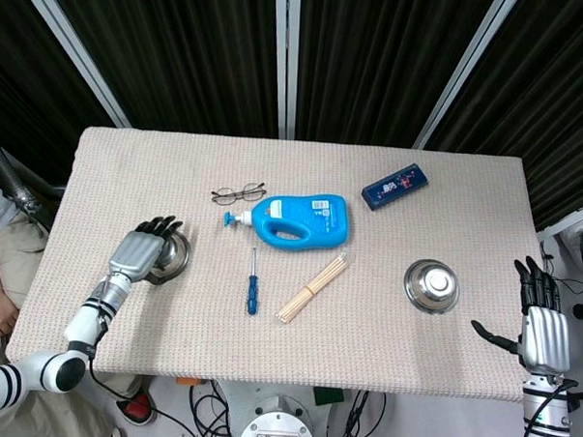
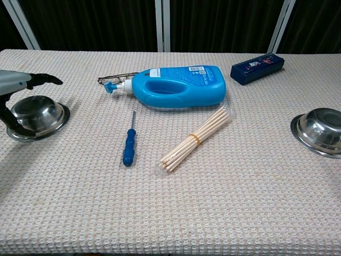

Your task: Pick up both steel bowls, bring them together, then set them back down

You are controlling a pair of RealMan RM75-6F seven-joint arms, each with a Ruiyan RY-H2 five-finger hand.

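The left steel bowl (image 1: 177,258) stands on the woven table mat at the left. My left hand (image 1: 140,251) hovers over its near-left side with the dark fingers stretched out above the rim. In the chest view the same hand (image 2: 13,82) is above the bowl (image 2: 38,117), fingers extended and not closed on it. At the right, the other steel bowl (image 1: 431,285) (image 2: 318,131) sits alone on the mat. My right hand (image 1: 543,321) is held level beyond the table's right edge, fingers spread, well apart from that bowl and holding nothing.
Between the bowls lie a blue detergent bottle (image 1: 296,219), folded glasses (image 1: 237,192), a blue screwdriver (image 1: 253,286) and a bundle of wooden sticks (image 1: 313,289). A dark blue box (image 1: 394,186) lies at the back right. A person's arm shows at the far left.
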